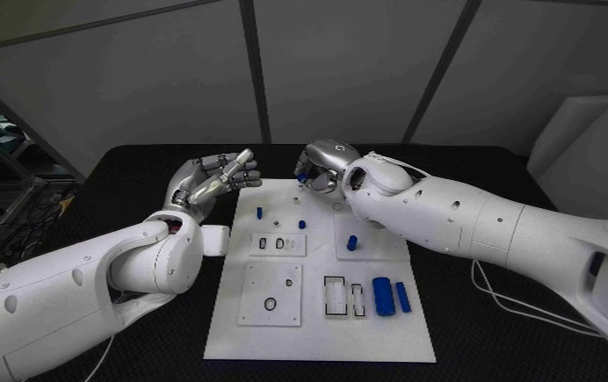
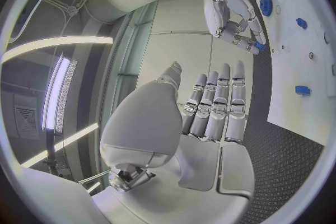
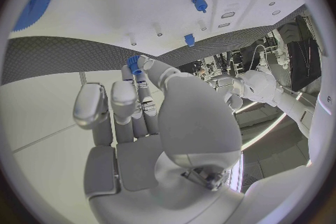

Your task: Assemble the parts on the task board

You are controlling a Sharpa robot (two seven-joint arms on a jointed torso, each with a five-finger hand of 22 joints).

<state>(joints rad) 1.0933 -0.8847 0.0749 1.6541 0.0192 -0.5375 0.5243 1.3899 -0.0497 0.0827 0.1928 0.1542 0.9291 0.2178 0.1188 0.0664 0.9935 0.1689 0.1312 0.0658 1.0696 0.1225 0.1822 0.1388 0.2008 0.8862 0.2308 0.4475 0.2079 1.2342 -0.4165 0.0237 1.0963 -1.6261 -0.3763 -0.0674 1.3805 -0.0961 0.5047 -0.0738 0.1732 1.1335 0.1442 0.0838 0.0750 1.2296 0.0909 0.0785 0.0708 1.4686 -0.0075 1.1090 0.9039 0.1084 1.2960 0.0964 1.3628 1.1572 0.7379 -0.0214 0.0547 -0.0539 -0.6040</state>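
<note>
Reading from left to right across the table:
Left hand (image 1: 213, 180): hovers above the black table (image 1: 114, 198) just beside the task board's far left corner, fingers (image 2: 217, 106) straight and side by side, nothing in them.
Task board (image 1: 317, 334): a white plate lying flat in the middle of the table, running from near the hands toward the robot.
Small blue pegs (image 1: 260, 212): stand upright in the board's far part, between the two hands.
Blue cylinders (image 1: 390, 297): two lie side by side at the board's near right, beside a white slotted holder (image 1: 335, 297).
Right hand (image 1: 320, 164): poised over the board's far edge, pinching a small blue part (image 3: 133, 64) at its fingertips; the other fingers are curled close together.
</note>
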